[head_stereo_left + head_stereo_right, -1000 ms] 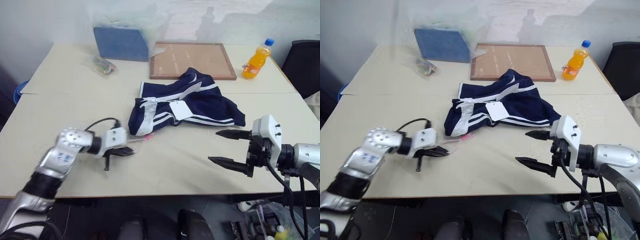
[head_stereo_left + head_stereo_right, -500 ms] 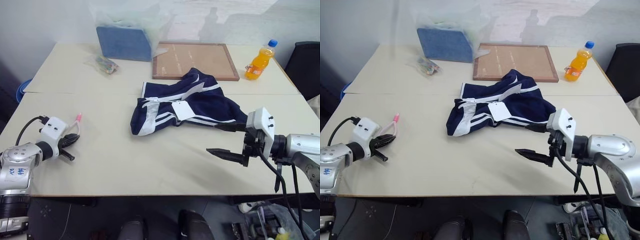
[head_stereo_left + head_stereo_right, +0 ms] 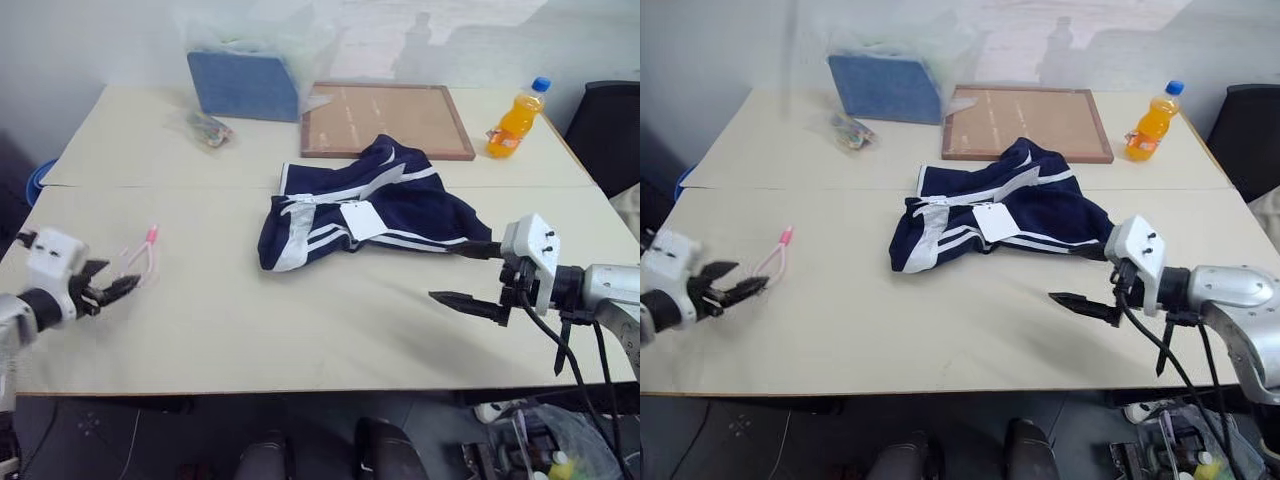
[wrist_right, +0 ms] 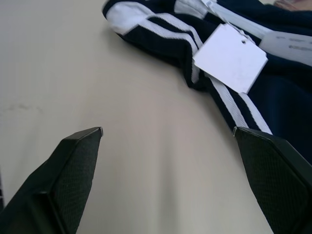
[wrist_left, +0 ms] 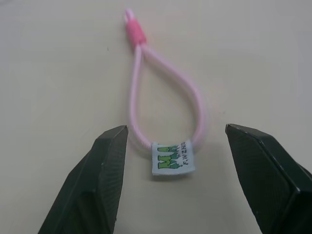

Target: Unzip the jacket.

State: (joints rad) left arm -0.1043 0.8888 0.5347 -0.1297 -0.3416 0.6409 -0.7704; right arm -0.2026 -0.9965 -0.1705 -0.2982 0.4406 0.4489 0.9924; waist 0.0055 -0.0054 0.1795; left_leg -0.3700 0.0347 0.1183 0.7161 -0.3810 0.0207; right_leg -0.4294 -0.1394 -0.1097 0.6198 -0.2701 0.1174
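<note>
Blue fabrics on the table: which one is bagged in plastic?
The folded blue cloth at the far edge, left of the corkboard; the navy jacket lies loose mid-table.

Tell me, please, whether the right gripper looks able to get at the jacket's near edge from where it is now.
Probably yes. The right gripper is open and points toward the jacket, whose striped edge lies just ahead of its fingers across bare table. Nothing stands between them.
</note>
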